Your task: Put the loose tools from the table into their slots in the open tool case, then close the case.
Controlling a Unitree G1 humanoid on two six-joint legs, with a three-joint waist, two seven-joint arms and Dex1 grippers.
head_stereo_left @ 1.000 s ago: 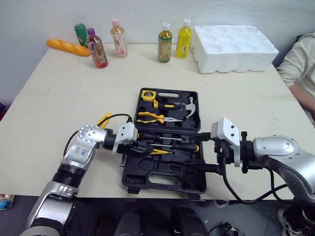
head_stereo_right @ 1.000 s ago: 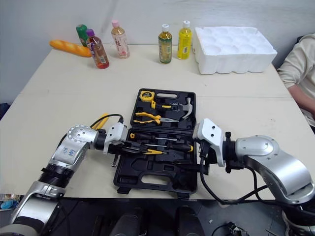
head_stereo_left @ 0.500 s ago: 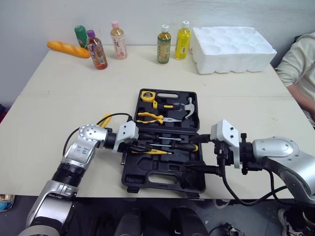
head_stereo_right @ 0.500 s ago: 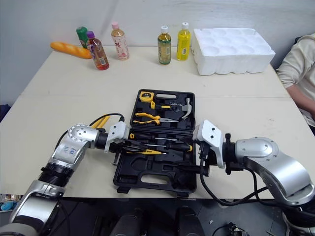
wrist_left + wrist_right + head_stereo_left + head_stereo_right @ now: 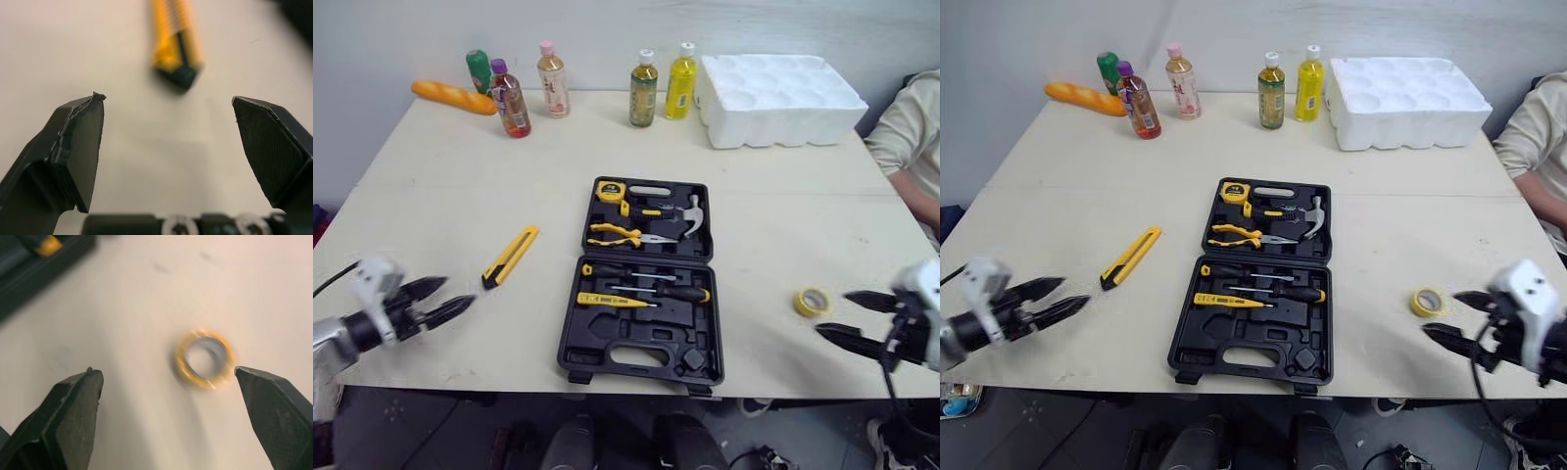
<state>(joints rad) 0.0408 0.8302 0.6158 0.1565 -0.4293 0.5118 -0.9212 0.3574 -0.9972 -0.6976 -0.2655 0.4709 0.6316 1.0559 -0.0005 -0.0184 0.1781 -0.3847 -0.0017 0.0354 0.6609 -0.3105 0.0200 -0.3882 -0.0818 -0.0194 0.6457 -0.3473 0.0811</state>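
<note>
My left end effector [image 5: 458,292] is hovering released near the utility knife [image 5: 510,257], the right end effector [image 5: 832,312] released near a probable tape roll [image 5: 812,302]. Both items are lying on the tabletop [image 5: 440,196] outside the open tool case [image 5: 641,338], awaiting stowing.

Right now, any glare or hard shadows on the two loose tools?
Left eye view: even light, no glare on the utility knife or tape roll. Left wrist view: knife throws a short soft shadow. Right wrist view: faint shadow beside the roll.
</note>
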